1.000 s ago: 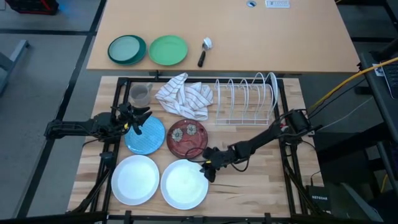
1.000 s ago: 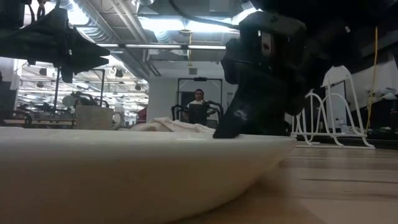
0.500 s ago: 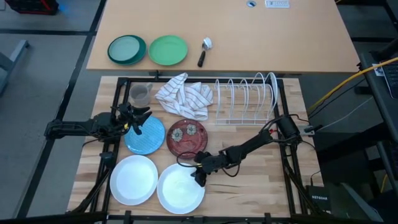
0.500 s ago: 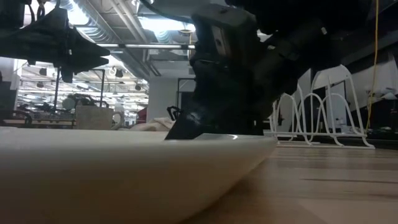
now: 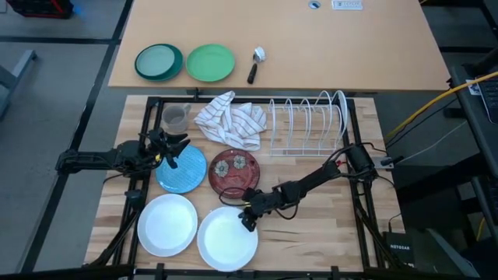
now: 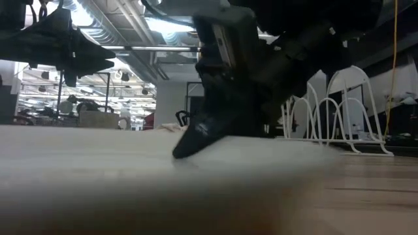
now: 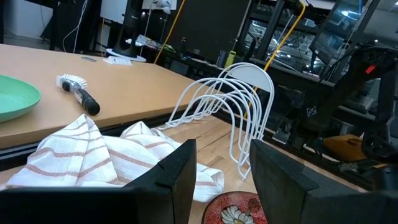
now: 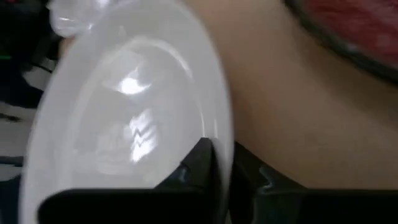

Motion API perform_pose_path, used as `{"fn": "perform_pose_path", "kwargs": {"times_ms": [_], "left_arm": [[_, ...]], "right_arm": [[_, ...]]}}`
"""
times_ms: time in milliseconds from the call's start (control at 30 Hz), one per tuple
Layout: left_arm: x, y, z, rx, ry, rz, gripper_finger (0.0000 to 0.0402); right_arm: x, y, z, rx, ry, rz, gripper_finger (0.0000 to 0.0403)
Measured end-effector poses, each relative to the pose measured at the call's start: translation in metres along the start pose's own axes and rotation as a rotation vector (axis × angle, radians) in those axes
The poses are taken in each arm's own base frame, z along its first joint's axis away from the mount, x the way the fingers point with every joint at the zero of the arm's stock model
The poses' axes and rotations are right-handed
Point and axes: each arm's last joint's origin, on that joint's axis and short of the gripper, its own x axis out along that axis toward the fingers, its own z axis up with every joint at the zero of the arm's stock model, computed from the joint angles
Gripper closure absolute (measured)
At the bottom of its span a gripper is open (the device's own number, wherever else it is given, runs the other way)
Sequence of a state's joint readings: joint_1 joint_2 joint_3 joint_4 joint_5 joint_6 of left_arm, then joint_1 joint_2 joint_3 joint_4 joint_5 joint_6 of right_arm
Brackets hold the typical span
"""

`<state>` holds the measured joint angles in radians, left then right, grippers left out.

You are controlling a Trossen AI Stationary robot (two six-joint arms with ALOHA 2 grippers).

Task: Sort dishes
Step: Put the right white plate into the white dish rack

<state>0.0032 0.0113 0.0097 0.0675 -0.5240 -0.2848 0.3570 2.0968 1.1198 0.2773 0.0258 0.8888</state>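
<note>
Two white plates lie near the table's front edge, one (image 5: 167, 225) on the left and one (image 5: 227, 239) beside it. My right gripper (image 5: 247, 220) is shut on the far right rim of the second plate (image 8: 124, 124). A light blue plate (image 5: 185, 171) and a dark red flowered plate (image 5: 233, 173) lie flat behind them. My left gripper (image 5: 173, 149) hovers open above the blue plate's far left edge, holding nothing (image 7: 221, 180). The wire rack (image 5: 306, 124) is empty. My right gripper pinches the white plate's rim (image 8: 219, 127) at its far right side, with one finger (image 8: 200, 163) on the inner side and the other (image 8: 252, 180) outside. The fingers slant down from the table's right. I cannot tell whether the plate is lifted off the table.
A striped cloth (image 5: 229, 118) and a small grey cup (image 5: 176, 118) lie at the back of the work table. On the tan table beyond are two green plates (image 5: 159, 61) (image 5: 210, 62) and a brush (image 5: 255, 64). Bare wood shows at the front right (image 5: 311, 233).
My right gripper has gone toward the table's left and near edges, onto the right white plate's rim. That plate has slid a little toward the left and the near edge with it. My left arm has kept still.
</note>
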Motion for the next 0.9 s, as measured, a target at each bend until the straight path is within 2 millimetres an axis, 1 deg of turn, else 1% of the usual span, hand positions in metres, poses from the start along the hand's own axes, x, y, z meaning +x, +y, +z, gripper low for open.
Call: {"fn": "perform_pose_path", "kwargs": {"times_ms": [300,533,733,900], "left_arm": [[0.000,0.000,0.000,0.000,0.000,0.000,0.0260],[0.000,0.000,0.000,0.000,-0.001,0.000,0.0260],[0.000,0.000,0.000,0.000,0.000,0.000,0.0260],[0.000,0.000,0.000,0.000,-0.001,0.001,0.0260]], "right_arm": [[-0.001,0.002,0.001,-0.012,-0.025,0.004,0.0374],[-0.002,0.003,0.003,-0.017,-0.059,0.006,0.0378],[-0.014,0.010,0.014,-0.064,-0.096,0.004,0.0382],[-0.035,0.016,0.028,-0.124,-0.131,-0.021,0.0385]]}}
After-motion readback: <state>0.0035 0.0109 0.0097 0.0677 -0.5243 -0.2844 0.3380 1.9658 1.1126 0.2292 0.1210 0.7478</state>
